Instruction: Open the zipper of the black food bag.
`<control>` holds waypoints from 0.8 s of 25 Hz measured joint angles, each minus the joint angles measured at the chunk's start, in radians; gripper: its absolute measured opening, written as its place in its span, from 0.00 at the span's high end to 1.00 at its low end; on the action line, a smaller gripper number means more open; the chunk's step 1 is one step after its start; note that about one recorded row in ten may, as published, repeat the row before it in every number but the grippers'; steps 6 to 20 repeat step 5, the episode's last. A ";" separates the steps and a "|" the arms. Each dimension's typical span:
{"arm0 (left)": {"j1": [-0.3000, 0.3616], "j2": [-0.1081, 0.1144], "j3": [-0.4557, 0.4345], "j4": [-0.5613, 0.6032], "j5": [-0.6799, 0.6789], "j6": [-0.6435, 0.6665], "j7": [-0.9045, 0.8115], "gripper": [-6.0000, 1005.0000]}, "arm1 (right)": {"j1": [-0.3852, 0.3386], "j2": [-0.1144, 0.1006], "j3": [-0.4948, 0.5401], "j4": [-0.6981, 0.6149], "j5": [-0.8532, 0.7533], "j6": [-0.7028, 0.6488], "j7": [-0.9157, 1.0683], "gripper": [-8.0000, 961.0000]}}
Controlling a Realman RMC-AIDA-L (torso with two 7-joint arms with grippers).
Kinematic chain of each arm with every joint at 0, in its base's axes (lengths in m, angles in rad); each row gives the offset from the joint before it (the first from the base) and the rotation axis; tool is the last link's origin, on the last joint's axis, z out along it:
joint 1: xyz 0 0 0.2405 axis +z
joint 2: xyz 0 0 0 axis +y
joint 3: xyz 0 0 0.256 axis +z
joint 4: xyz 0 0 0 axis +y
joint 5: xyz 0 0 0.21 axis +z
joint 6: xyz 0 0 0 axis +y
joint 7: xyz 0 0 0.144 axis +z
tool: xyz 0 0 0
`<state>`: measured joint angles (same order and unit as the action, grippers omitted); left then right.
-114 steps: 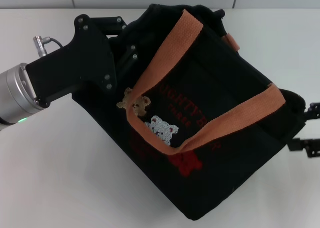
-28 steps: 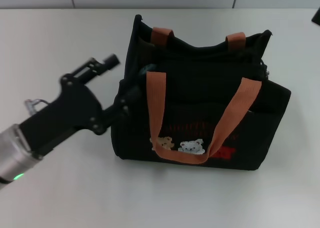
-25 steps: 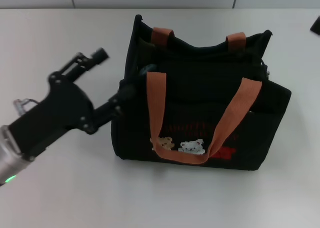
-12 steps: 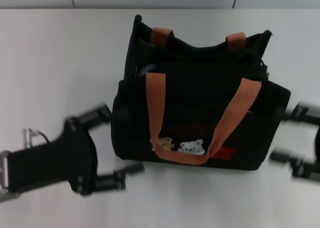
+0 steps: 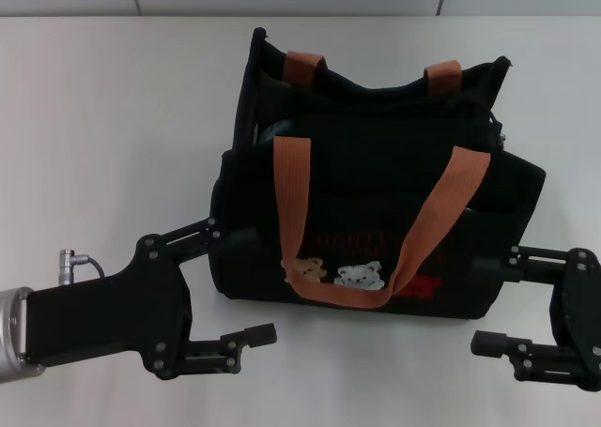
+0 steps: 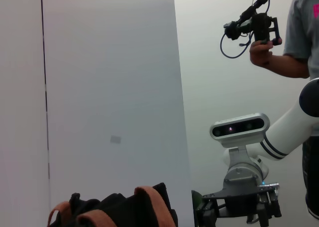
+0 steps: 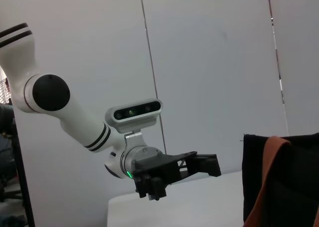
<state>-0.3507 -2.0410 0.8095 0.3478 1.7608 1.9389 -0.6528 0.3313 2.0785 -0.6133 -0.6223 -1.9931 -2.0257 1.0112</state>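
While the black food bag (image 5: 376, 192) stands upright near the middle of the white table (image 5: 113, 117), both grippers sit low at its front corners with nothing between their fingers. The left gripper (image 5: 239, 282) has its fingers spread wide apart, the upper finger (image 5: 202, 235) just beside the bag's lower left corner and the other out over bare table. The right gripper (image 5: 493, 300) is likewise spread, its upper finger at the bag's lower right corner (contact cannot be judged). The bag is boxy, with two orange-brown handles (image 5: 293, 202), red print and small bear figures (image 5: 338, 275) on its front. Its top gapes open along the upper edge; the zipper cannot be made out against the dark fabric.
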 joint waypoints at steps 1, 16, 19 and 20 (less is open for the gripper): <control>0.000 0.000 0.000 0.000 0.000 0.000 0.000 0.17 | 0.000 0.000 0.000 0.000 -0.002 0.000 0.000 0.30; 0.001 0.001 0.000 0.000 0.001 0.000 -0.001 0.17 | 0.000 0.000 0.000 0.001 -0.003 0.001 0.000 0.30; 0.001 0.001 0.000 0.000 0.001 0.000 -0.001 0.17 | 0.000 0.000 0.000 0.001 -0.003 0.001 0.000 0.30; 0.001 0.001 0.000 0.000 0.001 0.000 -0.001 0.17 | 0.000 0.000 0.000 0.001 -0.003 0.001 0.000 0.30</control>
